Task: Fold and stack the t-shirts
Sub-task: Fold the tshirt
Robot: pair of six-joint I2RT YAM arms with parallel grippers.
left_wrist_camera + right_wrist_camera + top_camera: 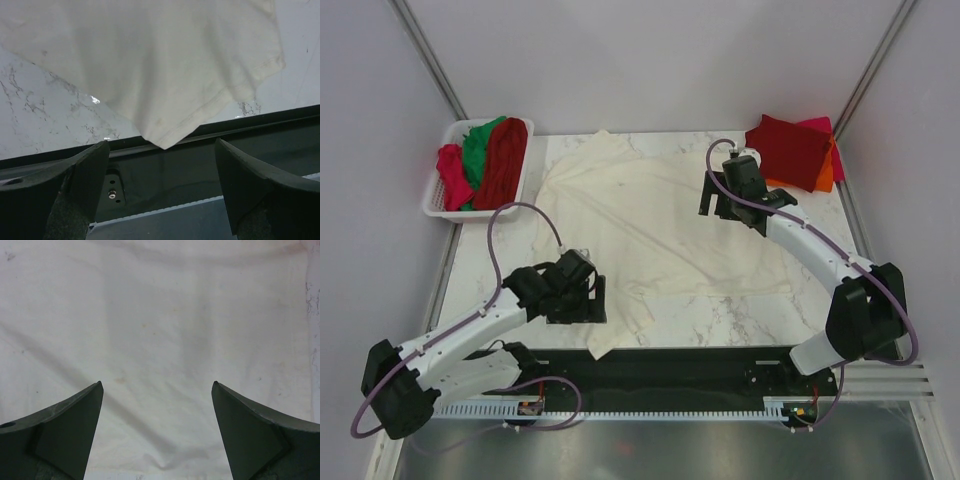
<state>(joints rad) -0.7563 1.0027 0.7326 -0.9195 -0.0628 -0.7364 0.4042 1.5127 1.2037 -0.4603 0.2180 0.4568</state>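
Observation:
A cream t-shirt [650, 215] lies spread over the middle of the marble table, one sleeve reaching the near edge. That sleeve fills the upper left wrist view [165, 65], its corner hanging over the table edge. My left gripper [582, 300] [160, 150] is open and empty just beside and above that sleeve. My right gripper [720, 205] [157, 390] is open and empty, hovering over the shirt's far right part [160, 315]. A stack of folded red, pink and orange shirts [795, 150] sits at the far right corner.
A white basket [438, 195] at the far left holds crumpled red, green and pink shirts [485, 160]. A black rail [200, 160] runs along the table's near edge. Frame posts stand at both back corners.

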